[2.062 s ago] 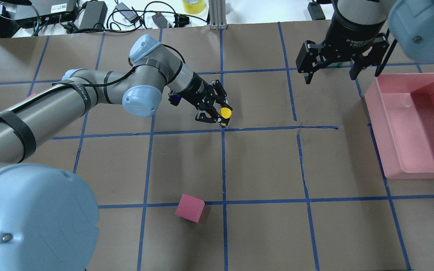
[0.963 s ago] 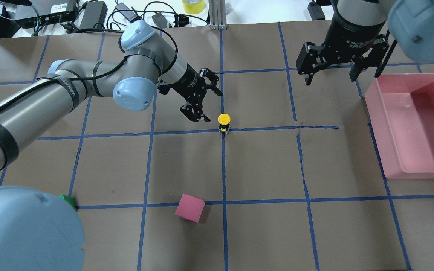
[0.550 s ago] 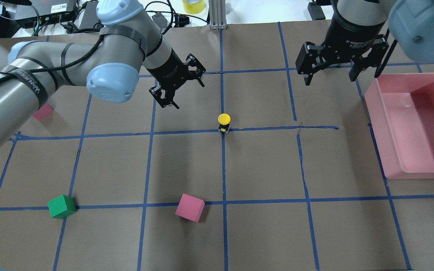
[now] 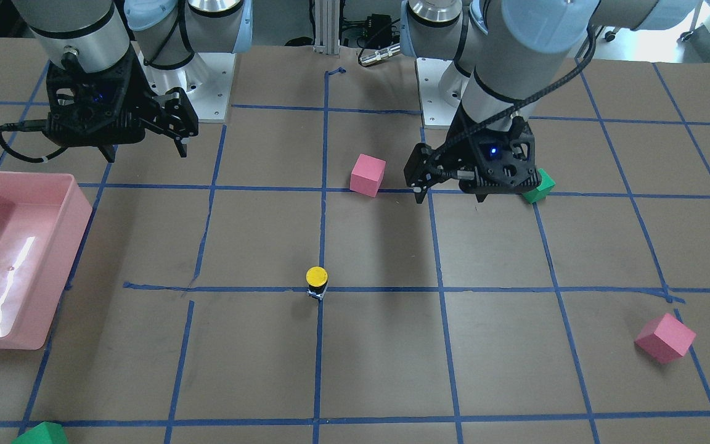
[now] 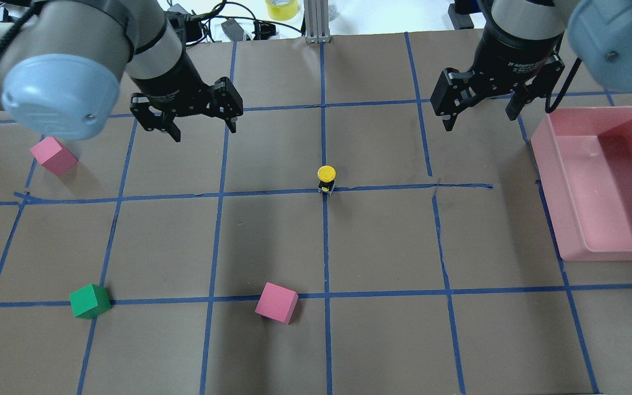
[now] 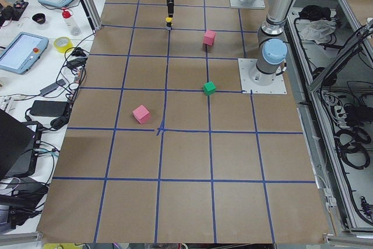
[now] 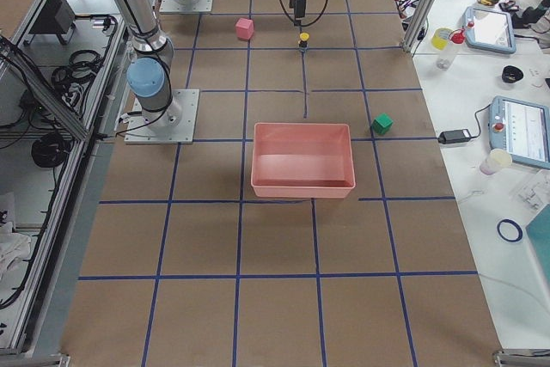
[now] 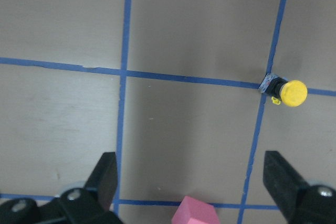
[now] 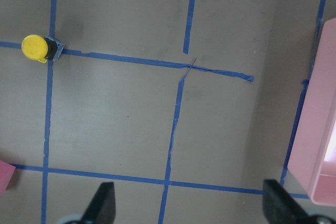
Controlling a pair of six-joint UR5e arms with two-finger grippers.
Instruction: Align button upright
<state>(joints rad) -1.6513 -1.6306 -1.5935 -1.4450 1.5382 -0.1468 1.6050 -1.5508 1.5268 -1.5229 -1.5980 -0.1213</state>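
Observation:
The button (image 5: 326, 175) stands upright, yellow cap on top, on a blue tape crossing in the middle of the table; it also shows in the front view (image 4: 317, 279), the left wrist view (image 8: 289, 92) and the right wrist view (image 9: 37, 47). My left gripper (image 5: 204, 129) is open and empty, raised well to the button's left and farther back (image 4: 448, 196). My right gripper (image 5: 480, 118) is open and empty, raised at the far right (image 4: 145, 151). Nothing touches the button.
A pink bin (image 5: 549, 192) stands at the right edge. A pink cube (image 5: 276, 303) and a green cube (image 5: 90, 300) lie near the front, another pink cube (image 5: 52, 155) at the left. Cables and gear lie beyond the table's far edge.
My left gripper has let go of the button, opened, and drawn back up and to the left. The button stays upright on the tape crossing. The right gripper has barely moved.

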